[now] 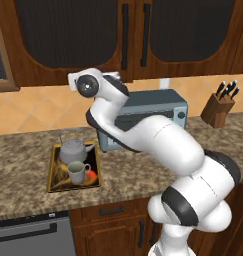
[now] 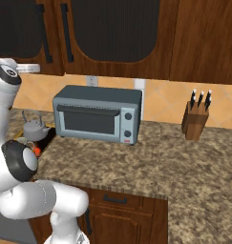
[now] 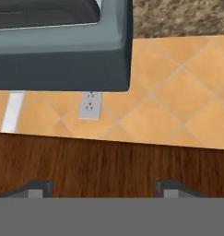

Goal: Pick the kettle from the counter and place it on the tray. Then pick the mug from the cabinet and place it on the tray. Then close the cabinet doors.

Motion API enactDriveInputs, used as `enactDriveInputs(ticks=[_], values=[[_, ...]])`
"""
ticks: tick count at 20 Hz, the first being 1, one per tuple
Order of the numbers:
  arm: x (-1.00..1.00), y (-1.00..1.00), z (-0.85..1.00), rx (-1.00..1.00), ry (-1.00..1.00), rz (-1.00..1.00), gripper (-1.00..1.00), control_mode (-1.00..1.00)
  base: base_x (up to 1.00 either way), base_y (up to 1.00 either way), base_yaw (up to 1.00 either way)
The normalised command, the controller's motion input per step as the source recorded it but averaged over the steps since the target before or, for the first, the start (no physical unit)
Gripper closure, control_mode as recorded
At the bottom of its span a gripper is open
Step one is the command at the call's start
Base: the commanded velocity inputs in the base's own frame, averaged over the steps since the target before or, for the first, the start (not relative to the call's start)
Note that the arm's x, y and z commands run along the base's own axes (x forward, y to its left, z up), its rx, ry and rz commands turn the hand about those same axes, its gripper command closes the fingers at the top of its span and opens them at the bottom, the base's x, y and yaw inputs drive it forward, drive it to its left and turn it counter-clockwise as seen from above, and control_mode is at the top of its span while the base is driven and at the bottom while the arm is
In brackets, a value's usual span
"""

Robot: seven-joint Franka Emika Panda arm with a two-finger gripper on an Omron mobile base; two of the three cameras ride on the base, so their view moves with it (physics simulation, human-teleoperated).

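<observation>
We find the kettle (image 1: 73, 150) and the mug (image 1: 78, 172) both on the tray (image 1: 54, 170), which lies on the counter (image 1: 23, 150) left of the toaster oven (image 1: 158, 111); the mug sits just in front of the kettle. The cabinet doors (image 1: 124, 35) above appear shut, their bar handles side by side, so we judge the closing step to be at or near its end. In the hand view the gripper (image 3: 103, 188) has its tips well apart with nothing between them, facing the wood of the cabinet (image 3: 109, 161), with the tiled wall and an outlet (image 3: 90, 105) beyond. To finish well, we advise confirming both doors sit flush; any remaining gap should be pressed shut near the handle side, with the arm kept clear of the toaster oven on withdrawal.
</observation>
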Motion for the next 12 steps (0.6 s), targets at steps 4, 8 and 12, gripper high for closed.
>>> enactDriveInputs(ticks=[4,8,12], values=[[0.88,-0.13,0.0,0.06,0.01,0.2,-1.0,-1.0,0.0,0.0,0.0],[0.86,-0.06,-0.01,0.03,0.04,0.19,-1.0,-1.0,0.0,0.0,0.0],[0.72,-0.03,-0.07,0.0,0.07,0.17,-1.0,-1.0,0.0,0.0,0.0]])
